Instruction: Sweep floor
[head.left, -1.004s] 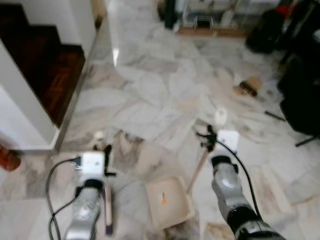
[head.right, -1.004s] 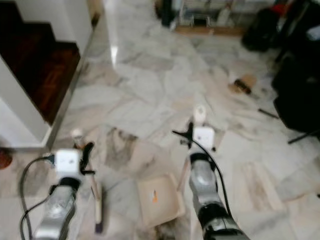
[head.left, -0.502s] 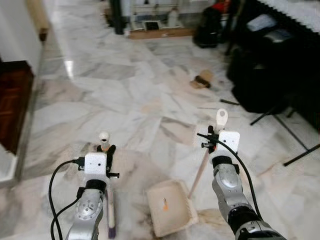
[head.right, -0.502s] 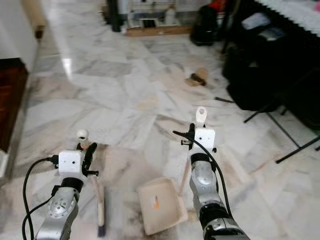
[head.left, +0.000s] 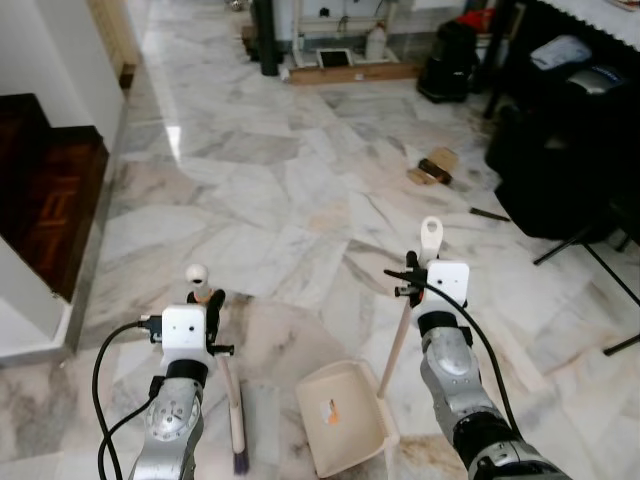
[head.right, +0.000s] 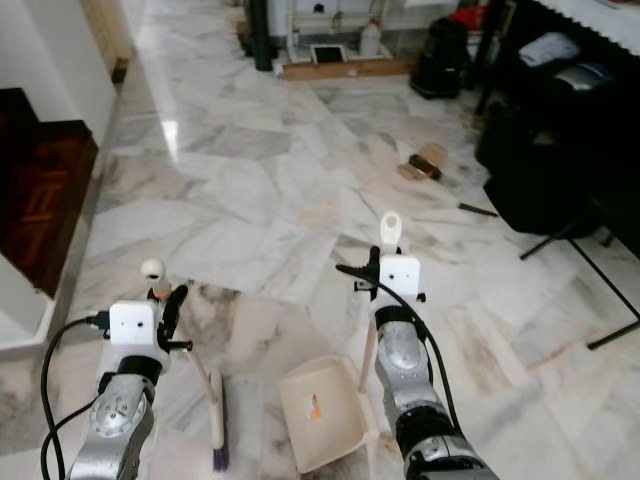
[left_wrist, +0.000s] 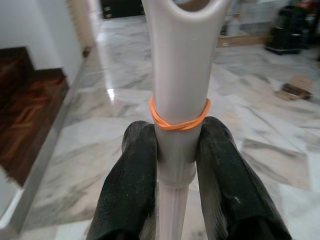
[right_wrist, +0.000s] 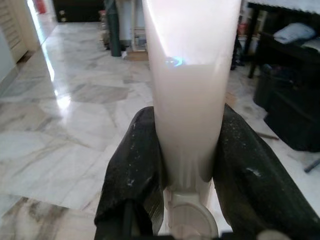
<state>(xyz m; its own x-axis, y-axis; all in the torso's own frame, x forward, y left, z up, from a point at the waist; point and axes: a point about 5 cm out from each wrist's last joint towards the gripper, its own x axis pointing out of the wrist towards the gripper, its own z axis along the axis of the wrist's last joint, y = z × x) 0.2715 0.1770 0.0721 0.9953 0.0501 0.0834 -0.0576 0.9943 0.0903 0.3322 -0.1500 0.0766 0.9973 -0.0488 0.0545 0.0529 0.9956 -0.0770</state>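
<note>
The long cream plastic broom (head.left: 232, 400) stands near-upright on the grey-veined white marble floor (head.left: 280, 190), its dark bristle end (head.left: 240, 462) touching the floor just left of the cream plastic dustpan (head.left: 345, 418). The left gripper (left_wrist: 176, 165) holds the broom handle near its rounded top, jaws clamped on the handle directly below an orange rubber band (left_wrist: 179, 118) wound round the shaft. Both black fingers (left_wrist: 131, 185) press against the handle sides.

The dustpan rests on the floor to the right of the broom, tray mouth tilted up, with a small orange mark (head.left: 327, 407) on its inner face. Its long cream handle (head.left: 402, 330) rises from the tray's right rear edge and ends in a looped tip (head.left: 431, 231). The right gripper (right_wrist: 186, 165) holds this handle just below the loop, jaws clamped on the pale shaft, one black finger (right_wrist: 131, 175) on each side.

Beyond the dustpan, well apart, a small brown object (head.left: 433, 168) lies on the floor. To the right of the dustpan stands dark furniture (head.left: 565, 150) with thin black legs. Left of the broom, a dark wooden stair (head.left: 50, 210) sits beside a white wall (head.left: 40, 45).
</note>
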